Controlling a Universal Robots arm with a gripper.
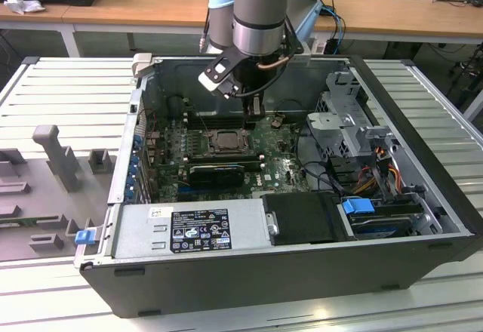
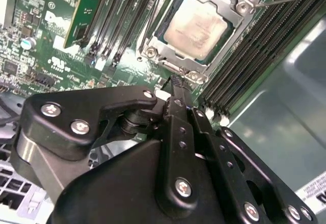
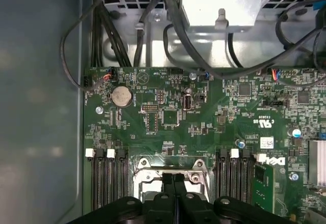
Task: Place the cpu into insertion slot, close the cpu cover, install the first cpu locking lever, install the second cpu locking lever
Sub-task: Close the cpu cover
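Now gripper [image 2: 177, 83] fingers pressed together, empty, tips just above cover [image 2: 173, 60] edge. Cpu [image 2: 196, 28] lies flat, metal top up, framed by cover.

Worktop [image 1: 68, 83]: pale grey metal with long ribbed slats and a darker rim along the edges. Case [image 1: 249, 272]: dark, lies on its side directly on the worktop, open face up, roughly mid-worktop. Slats show to the exterior view's left of the case, to the exterior view's right of it, and in a strip along its near dark wall. Fixture [image 1: 53, 158]: flat grey moulded tray, on the worktop just beside the case on the exterior view's left; cannot tell if it touches the case. One tall upright post and several low blocks rise from the fixture.
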